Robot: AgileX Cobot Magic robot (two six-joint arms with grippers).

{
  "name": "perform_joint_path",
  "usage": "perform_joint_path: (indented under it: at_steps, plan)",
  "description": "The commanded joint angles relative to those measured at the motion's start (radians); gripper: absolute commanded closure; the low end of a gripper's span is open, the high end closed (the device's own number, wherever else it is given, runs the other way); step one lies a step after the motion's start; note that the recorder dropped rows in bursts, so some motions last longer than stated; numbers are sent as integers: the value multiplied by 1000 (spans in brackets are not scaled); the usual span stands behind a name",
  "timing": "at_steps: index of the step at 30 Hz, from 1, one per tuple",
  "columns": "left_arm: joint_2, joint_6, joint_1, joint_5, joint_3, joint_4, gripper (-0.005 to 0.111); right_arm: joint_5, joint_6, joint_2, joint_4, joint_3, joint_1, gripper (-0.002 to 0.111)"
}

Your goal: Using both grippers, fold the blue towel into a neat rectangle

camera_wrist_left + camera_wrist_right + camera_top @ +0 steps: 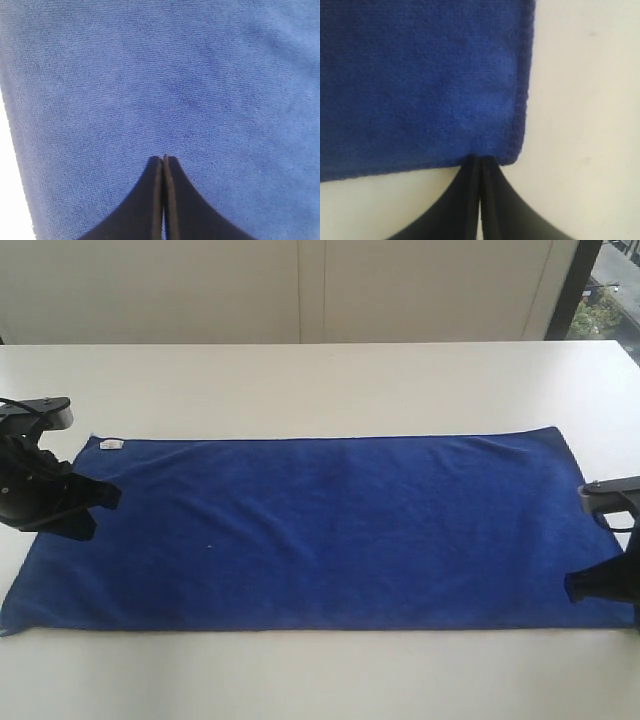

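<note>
Left gripper (pixel 95 498), a black pincer on a grey-topped wrist block, sits in the exterior view over the left short end of the deep royal-blue terry towel (pixel 330 530). This long rectangular sheet lies flat and unfolded on the white bench (pixel 300 380), with a small white label (pixel 111 445) at its far left corner. The right gripper (pixel 582 585) sits at the near right corner. One gripper is midway along an end and the other at a corner, so a lift from these spots would probably skew the fold.

In the left wrist view the gripper's jaws are pressed together with nothing visible between them. The tips hover over the pile, inboard of the hem. Biting there would likely gather a bunch of loose cloth rather than a clean edge, leaving a lumpy crease.

In the right wrist view the jaws are likewise closed, with the tips right at the hem just beside the corner. Whether any cloth is nipped cannot be told. A bite there could slip off the soft hem once weight comes on it.
</note>
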Motion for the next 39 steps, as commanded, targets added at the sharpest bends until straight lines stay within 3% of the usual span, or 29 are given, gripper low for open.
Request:
perform_joint_path:
  at_steps: [1,10,19,27,33,39]
  plan:
    - [-9,-5,1,9,8,-19,107,10,-6,-5,0,-13,-5,108]
    - [-33,1,1,65,-41,-16,107,-6,47,-102,5,-94,-5,108]
    - [-155,27,5,159,-73,67,107,-181,47,-161,66,-96,-5,108]
    - [-338,12,102,398,-104,87,107,-213,26,-161,79,-153,-6,108]
    - [-497,9,162,452,-104,100,107,-134,7,-93,124,-241,-29,108]
    - [-596,9,164,460,-104,108,107,-46,-311,10,412,-346,-118,108]
